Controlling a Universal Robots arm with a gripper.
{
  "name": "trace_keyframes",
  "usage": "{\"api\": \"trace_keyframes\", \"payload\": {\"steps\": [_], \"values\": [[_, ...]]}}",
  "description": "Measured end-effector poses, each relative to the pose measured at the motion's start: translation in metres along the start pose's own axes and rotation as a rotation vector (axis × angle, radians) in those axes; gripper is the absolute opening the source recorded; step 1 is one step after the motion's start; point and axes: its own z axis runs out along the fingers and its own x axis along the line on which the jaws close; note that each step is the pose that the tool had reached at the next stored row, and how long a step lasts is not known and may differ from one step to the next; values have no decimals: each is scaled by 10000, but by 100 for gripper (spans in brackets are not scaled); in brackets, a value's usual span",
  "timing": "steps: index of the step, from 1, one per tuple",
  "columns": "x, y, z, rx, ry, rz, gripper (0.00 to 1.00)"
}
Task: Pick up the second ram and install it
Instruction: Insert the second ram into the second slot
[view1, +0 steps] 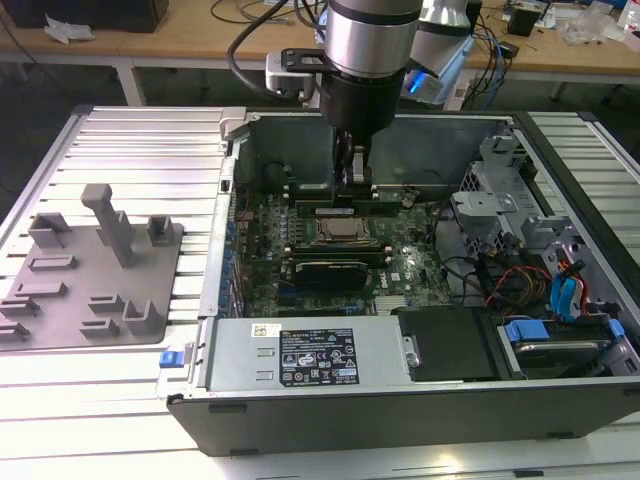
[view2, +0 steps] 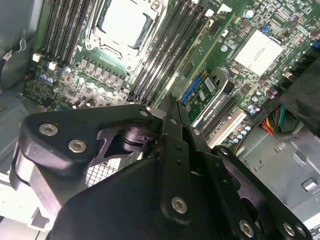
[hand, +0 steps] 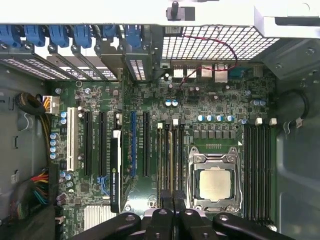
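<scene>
The gripper fingers are closed on the second ram, directly below them over the memory slots; insertion, I judge, needs straight, even pressing.

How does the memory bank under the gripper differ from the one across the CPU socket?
In the first wrist view, the gripper-side bank shows a thin tan strip among black slots; the opposite bank looks all black. The gripper overlaps the gripper-side bank, not the opposite bank. Both flank the CPU socket with white end clips.
</scene>
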Motion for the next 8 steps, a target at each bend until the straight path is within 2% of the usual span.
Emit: {"api": "trace_keyframes", "payload": {"steps": [2, 8], "values": [[1, 0, 14, -1, 2, -1, 9], [3, -6, 244, 3, 0, -1, 9]]}}
